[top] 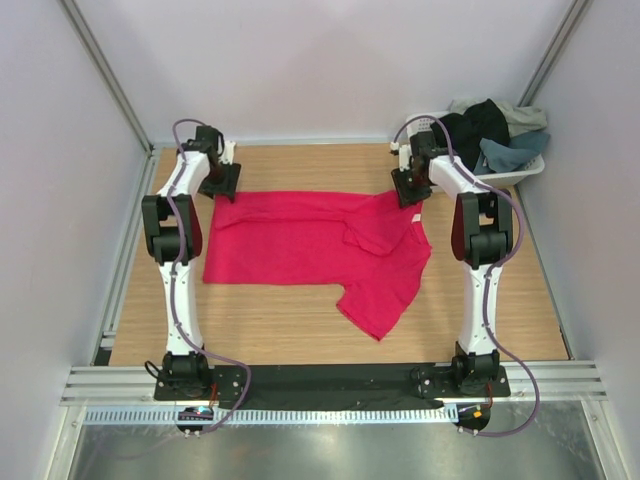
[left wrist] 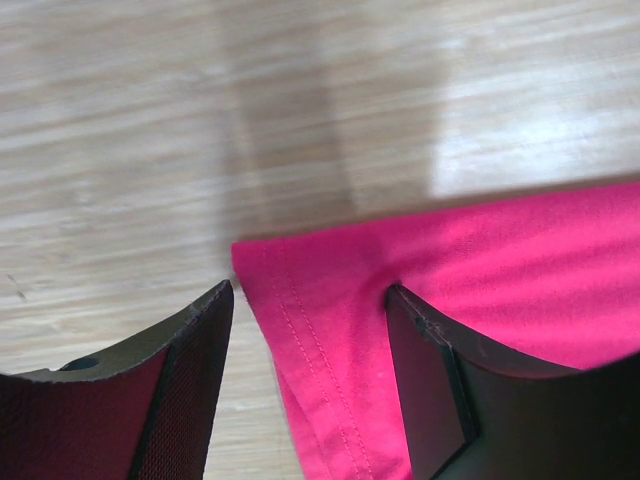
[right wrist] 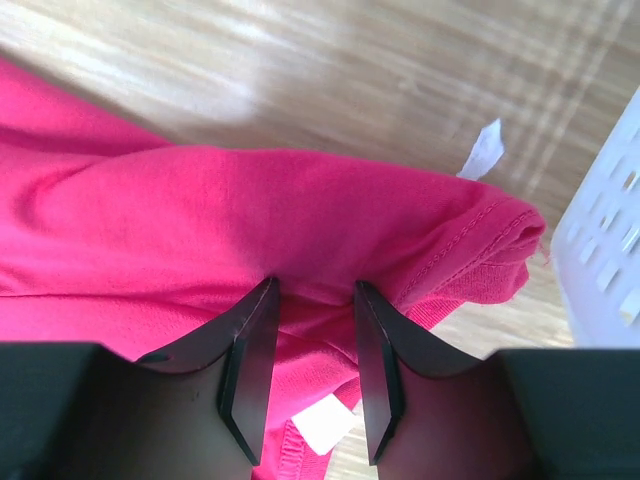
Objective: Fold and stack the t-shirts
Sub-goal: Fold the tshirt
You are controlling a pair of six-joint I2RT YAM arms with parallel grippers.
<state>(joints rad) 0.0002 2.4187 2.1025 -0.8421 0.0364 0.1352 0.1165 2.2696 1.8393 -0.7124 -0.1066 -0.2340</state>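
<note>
A crimson-pink t-shirt (top: 310,245) lies spread on the wooden table, with one part folded over and hanging toward the front right. My left gripper (top: 220,183) is at its far left corner. In the left wrist view my left gripper (left wrist: 310,335) is open, with the stitched hem corner (left wrist: 300,320) lying loose between the jaws. My right gripper (top: 410,188) is at the shirt's far right edge. In the right wrist view my right gripper (right wrist: 316,340) is partly open astride a fold of pink cloth (right wrist: 300,210), near a white label (right wrist: 325,430).
A white lattice basket (top: 520,172) stands at the far right corner, holding black (top: 478,122), slate-blue (top: 505,152) and pale grey-green (top: 520,115) shirts. Its wall shows in the right wrist view (right wrist: 605,270). A small white tag (right wrist: 486,150) lies on the wood. Walls enclose three sides of the table.
</note>
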